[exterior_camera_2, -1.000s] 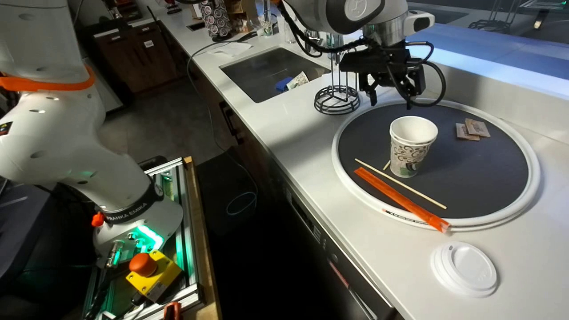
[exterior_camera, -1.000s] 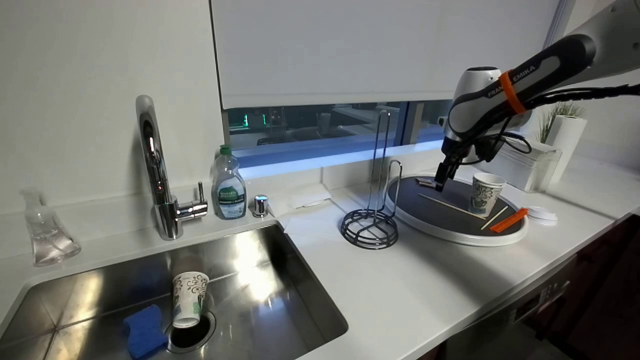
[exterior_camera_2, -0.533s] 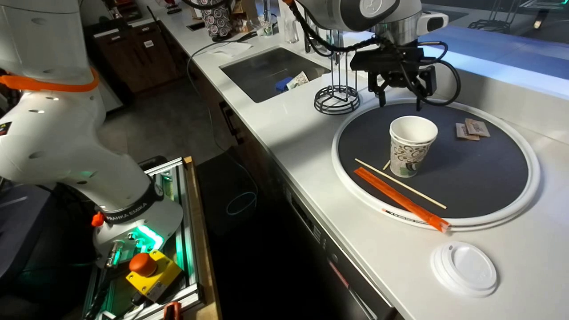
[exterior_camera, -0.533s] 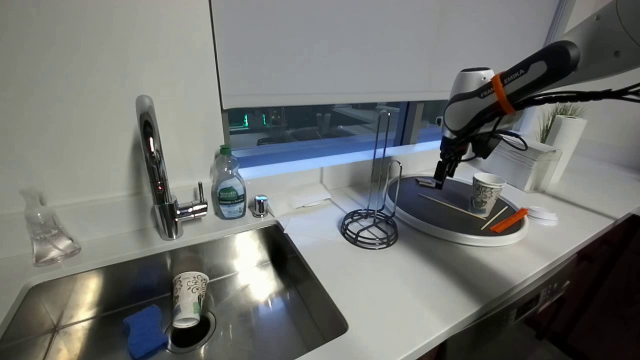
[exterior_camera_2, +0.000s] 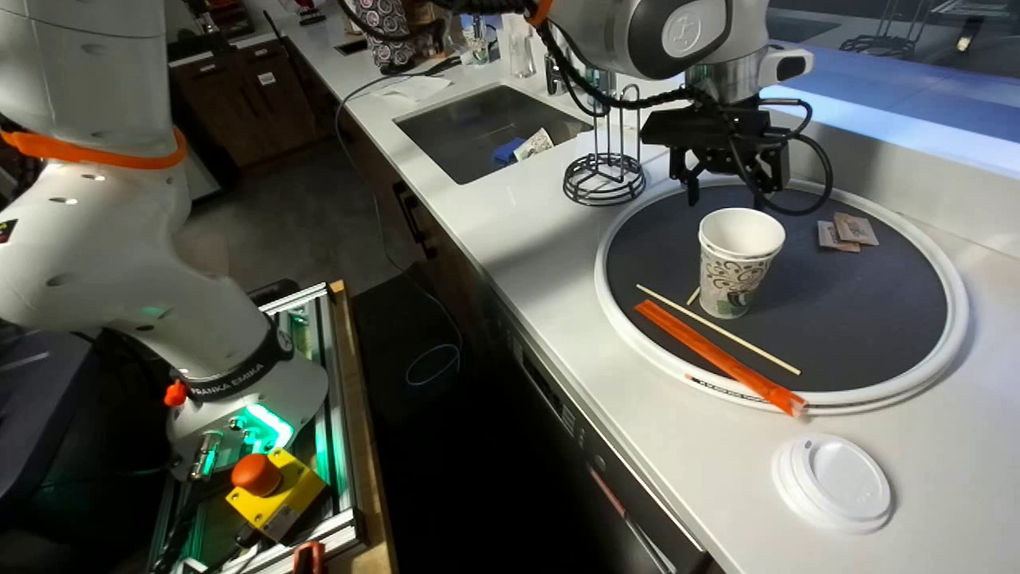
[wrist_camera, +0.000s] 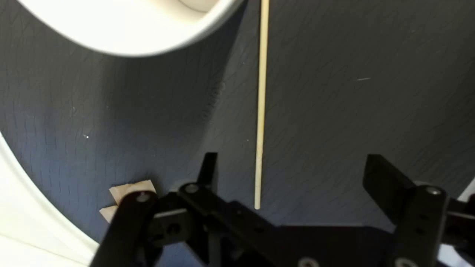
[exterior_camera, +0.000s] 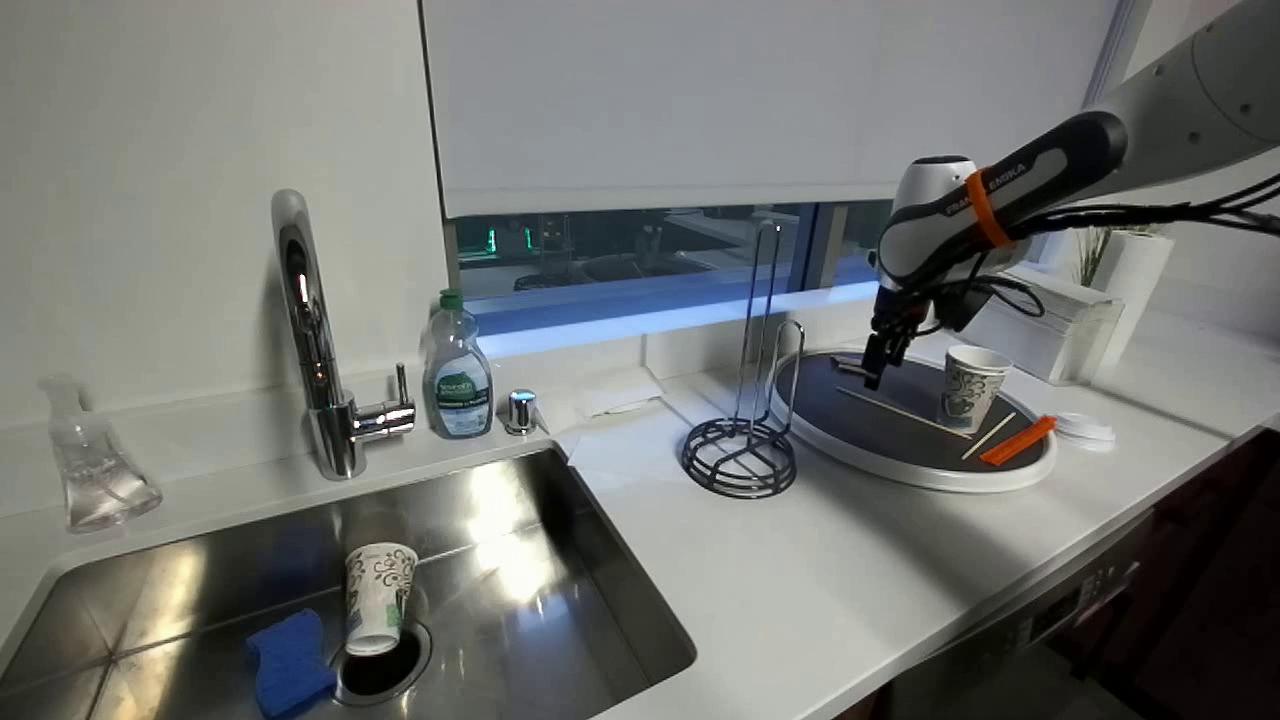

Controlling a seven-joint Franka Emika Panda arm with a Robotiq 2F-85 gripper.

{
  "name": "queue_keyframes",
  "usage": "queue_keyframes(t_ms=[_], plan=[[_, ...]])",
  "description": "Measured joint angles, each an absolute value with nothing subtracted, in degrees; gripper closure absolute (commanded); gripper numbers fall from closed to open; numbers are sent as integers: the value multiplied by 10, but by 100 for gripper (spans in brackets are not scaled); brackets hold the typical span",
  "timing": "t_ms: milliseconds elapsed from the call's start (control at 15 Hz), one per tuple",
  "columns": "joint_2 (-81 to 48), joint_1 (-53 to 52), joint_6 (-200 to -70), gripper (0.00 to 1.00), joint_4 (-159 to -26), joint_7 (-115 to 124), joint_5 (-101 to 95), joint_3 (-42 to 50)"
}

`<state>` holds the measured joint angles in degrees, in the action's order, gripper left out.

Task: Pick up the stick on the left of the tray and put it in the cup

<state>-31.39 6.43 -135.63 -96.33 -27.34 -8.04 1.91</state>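
A pale, thin stick [exterior_camera: 904,412] lies on the left part of the round dark grey tray [exterior_camera: 860,425], which has a white rim. My gripper [wrist_camera: 292,155] is open and above the stick's far end; nothing is held. In the wrist view the stick [wrist_camera: 261,111] runs between the two fingers, nearer the left one. A white patterned paper cup [exterior_camera_2: 729,279] stands upright on the tray [exterior_camera_2: 861,311]. In that exterior view it hides most of this stick and the gripper [exterior_camera_2: 725,199] is behind it. The cup's rim [wrist_camera: 130,29] shows in the wrist view.
A second pale stick [exterior_camera_2: 717,329] and an orange-red strip [exterior_camera_2: 721,355] lie by the tray's edge. Small brown packets [exterior_camera_2: 847,232] lie near the back rim. A tall wire stand [exterior_camera: 740,492] is beside the tray. White lids [exterior_camera_2: 833,482] lie on the counter.
My gripper has moved a short way across the tray, then lowered a little over the stick's end. Its jaws have stayed open. The stick and the cup have not moved.
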Motion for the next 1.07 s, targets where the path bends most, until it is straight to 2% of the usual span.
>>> queue_keyframes(t_ms=[400,467,533,733,1067], plan=[[-374,90,-1351,0,-906,-274,-64,2],[-383,92,-1349,10,-897,-274,-62,0],[-391,94,-1347,26,-889,-274,-60,-2],[-412,97,-1344,51,-868,-274,-54,-7],[-427,100,-1318,88,-839,-274,-47,-13]])
